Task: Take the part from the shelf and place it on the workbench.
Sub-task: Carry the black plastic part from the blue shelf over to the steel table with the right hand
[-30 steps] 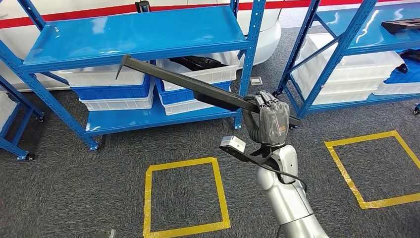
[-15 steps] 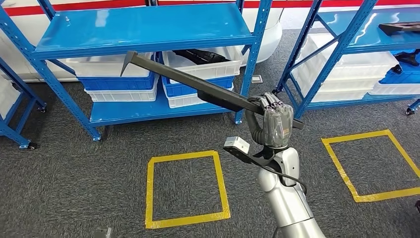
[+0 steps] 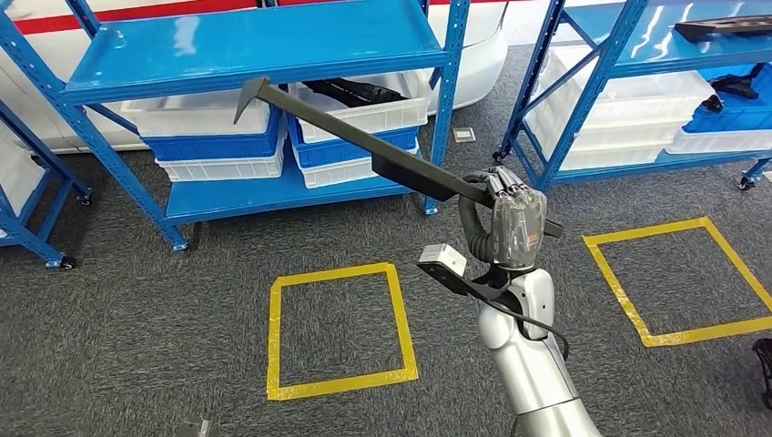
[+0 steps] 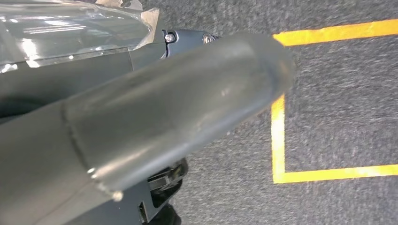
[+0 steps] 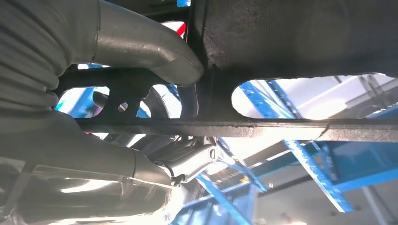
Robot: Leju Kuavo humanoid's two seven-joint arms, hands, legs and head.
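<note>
Black and long, the part (image 3: 364, 150) is clamped in my right hand (image 3: 512, 223), fingers wrapped around it near one end. From that hand the part runs up and away to the left, ending in a short hooked tip in front of the blue shelf unit (image 3: 255, 50). A short stub of the part sticks out on the other side of the hand. In the right wrist view I see the thumb (image 5: 145, 47) pressed against the part's dark underside (image 5: 291, 33), with slotted openings along its rail.

Beyond the hand, on the lower levels of the shelf unit, I see stacked white and blue bins (image 3: 214, 146); one white bin (image 3: 364, 105) carries dark items. A second blue shelf unit (image 3: 628, 82) stands beyond and to the right of the hand.

Below the hand, grey carpet (image 3: 118, 300) carries two yellow tape squares: one (image 3: 337, 328) to the left of my forearm, one (image 3: 683, 278) to the right.

The left hand (image 4: 141, 117) fills the left wrist view as a blurred grey shape above the carpet and yellow tape; I cannot tell whether it is open or closed.
</note>
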